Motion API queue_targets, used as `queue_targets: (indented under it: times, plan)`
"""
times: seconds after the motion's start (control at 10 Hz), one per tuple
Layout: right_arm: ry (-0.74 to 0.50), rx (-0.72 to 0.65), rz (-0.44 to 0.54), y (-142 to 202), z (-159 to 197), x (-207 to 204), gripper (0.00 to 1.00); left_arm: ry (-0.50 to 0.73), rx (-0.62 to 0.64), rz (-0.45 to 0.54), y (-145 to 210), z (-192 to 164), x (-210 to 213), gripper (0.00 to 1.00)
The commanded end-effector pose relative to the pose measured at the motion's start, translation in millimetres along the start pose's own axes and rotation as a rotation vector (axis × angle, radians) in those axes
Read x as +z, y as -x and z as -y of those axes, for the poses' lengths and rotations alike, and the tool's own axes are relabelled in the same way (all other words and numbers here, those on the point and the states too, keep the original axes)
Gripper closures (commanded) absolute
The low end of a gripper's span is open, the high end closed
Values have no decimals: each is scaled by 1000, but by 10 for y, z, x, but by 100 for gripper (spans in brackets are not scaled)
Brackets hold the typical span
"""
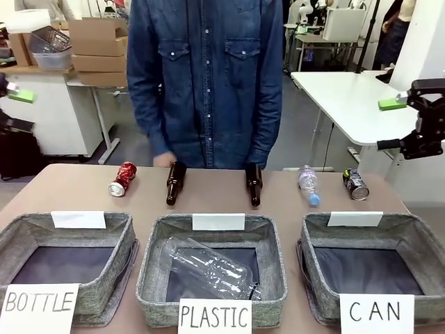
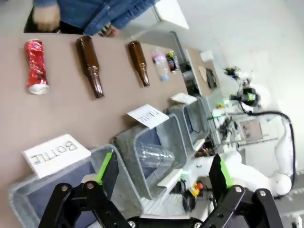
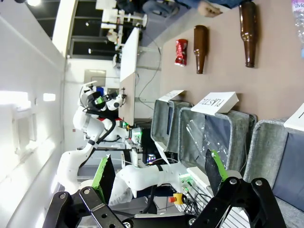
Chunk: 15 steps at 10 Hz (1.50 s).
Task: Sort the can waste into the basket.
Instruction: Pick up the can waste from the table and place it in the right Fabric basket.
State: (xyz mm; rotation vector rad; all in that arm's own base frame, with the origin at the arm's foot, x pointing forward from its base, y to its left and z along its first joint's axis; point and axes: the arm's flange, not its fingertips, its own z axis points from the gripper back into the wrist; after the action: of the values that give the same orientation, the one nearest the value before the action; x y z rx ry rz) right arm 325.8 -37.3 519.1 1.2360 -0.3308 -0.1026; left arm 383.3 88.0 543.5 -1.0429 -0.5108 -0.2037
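Fingers spread wide on both arms, operator. In the front view your left gripper [image 1: 17,110] sits at the picture's left edge and your right gripper [image 1: 388,124] hangs high at the right. Both are well above the table [image 1: 69,188] with nothing between the jaws.

Across the table you have a row. The red can [image 1: 123,179] lies dented at the left, then come two brown bottles [image 1: 175,183], a clear plastic bottle [image 1: 309,184], and the dark can [image 1: 355,184] on its side at the right. The CAN basket [image 1: 417,226] sits just in front of that dark can and holds neither can. Next to it, the PLASTIC basket [image 1: 156,257] holds a clear bottle [image 1: 208,268]. A person [image 1: 205,76] in denim stands at the far side.

Over to your left wrist view: the green-padded fingers [image 2: 107,168] stand apart, gripping nothing. The red can [image 2: 36,66] lies on the bare table beside the first brown bottle, and the dark can [image 2: 172,61] is far down the row.

Now your right wrist view: the jaws are wide again, nothing pinched. The CAN basket's grey wall [image 3: 266,142] is close by, and the red can [image 3: 181,51] lies well beyond it.
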Motion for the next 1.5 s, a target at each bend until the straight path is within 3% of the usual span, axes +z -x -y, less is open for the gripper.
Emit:
queue_targets:
  times: [0.0,0.2,0.5,0.7,0.8,0.9,1.0,1.1,1.2,1.3,1.4]
  plan:
    - [-22,26,6,-31,-1,-29,0,-86,8,-8,-4,98,-50,0]
    - [-22,26,6,-31,-1,-29,0,-220,2,-110,-178,39,-500,0]
    - [-22,26,6,-31,-1,-29,0,-575,-49,-225,-489,-254,-1090,0]
    - [-22,26,6,-31,-1,-29,0,-672,-58,-308,-526,-609,-1456,0]
    - [-22,26,6,-31,-1,-29,0,-695,-80,-291,-527,-755,-1654,0]
    - [-22,26,6,-31,-1,-29,0,-534,-22,-258,-535,-659,-1761,0]
    - [-22,26,6,-31,-1,-29,0,-672,-97,-287,-425,-707,-1599,0]
    - [-22,26,6,-31,-1,-29,0,-672,-97,-287,-425,-707,-1599,0]
    - [-22,26,6,-31,-1,-29,0,-645,-73,-302,-430,-814,-1802,0]
    - [-22,26,6,-31,-1,-29,0,-824,7,-302,-518,-965,-2040,0]
    - [-22,26,6,-31,-1,-29,0,-860,32,-370,-552,-1162,-2270,0]
